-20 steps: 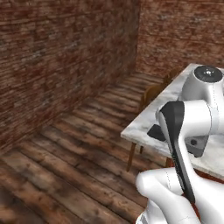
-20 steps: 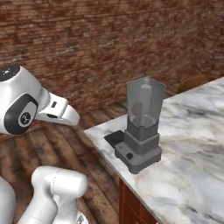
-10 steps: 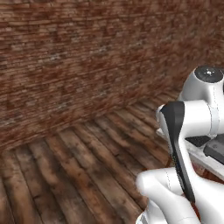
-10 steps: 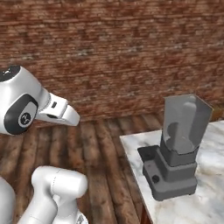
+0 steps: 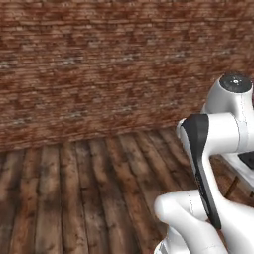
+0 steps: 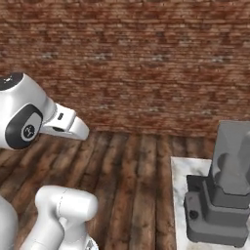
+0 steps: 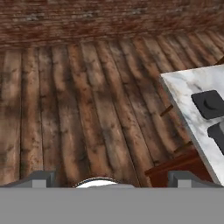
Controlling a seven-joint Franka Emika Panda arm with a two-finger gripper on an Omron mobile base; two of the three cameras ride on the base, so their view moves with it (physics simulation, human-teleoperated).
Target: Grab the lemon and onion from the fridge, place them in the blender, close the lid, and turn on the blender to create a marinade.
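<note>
The blender [image 6: 226,188] stands on the marble table [image 6: 178,195] at your right, jar uncovered; the black lid [image 7: 211,104] lies flat on the table [image 7: 188,92] apart from it. Your hand [image 7: 107,178] is spread wide and holds nothing, its fingertips [image 7: 39,178] over wooden floor [image 7: 83,105]. No fridge, lemon or onion here: you risk wandering off course, or clipping the table edge.

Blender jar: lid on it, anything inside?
No lid on the blender; the black lid lies on the marble counter. Dim rounded shapes show through the translucent jar; its right side is cut off.
</note>
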